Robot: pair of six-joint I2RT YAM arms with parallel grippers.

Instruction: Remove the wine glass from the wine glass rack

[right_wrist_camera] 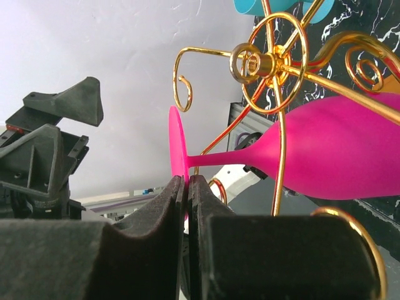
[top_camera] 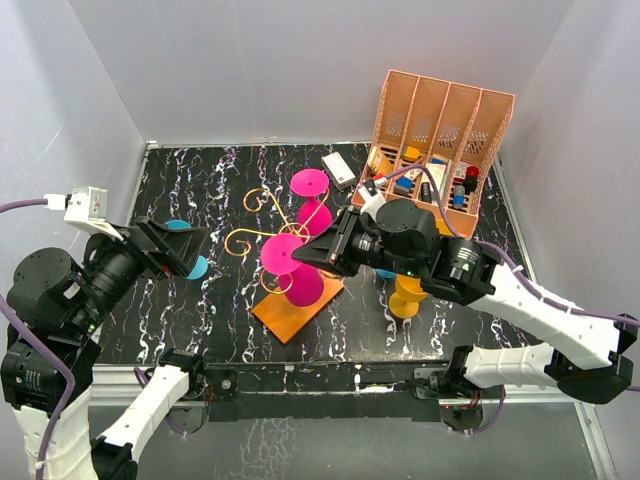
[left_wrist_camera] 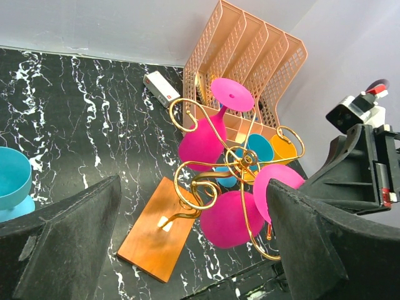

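The gold wire rack [top_camera: 258, 232] stands on its orange base [top_camera: 292, 310] mid-table. Two pink wine glasses hang on it upside down. My right gripper [top_camera: 303, 255] is shut on the foot disc [right_wrist_camera: 177, 147] of the near pink glass [top_camera: 304, 286], whose stem still lies in a gold arm; its bowl [right_wrist_camera: 340, 156] hangs past the hub. The far pink glass [top_camera: 311, 205] hangs behind. My left gripper [top_camera: 188, 250] is open and empty, left of the rack. In its view [left_wrist_camera: 194, 184] it frames the rack base [left_wrist_camera: 156, 231] and the near glass [left_wrist_camera: 240, 219].
A salmon-pink slotted organiser [top_camera: 440, 120] with small items stands at the back right. A white box [top_camera: 340, 170] lies beside it. A blue glass [top_camera: 192, 266] sits under my left gripper. An orange glass [top_camera: 408, 296] and another blue one [top_camera: 385, 272] stand under my right arm.
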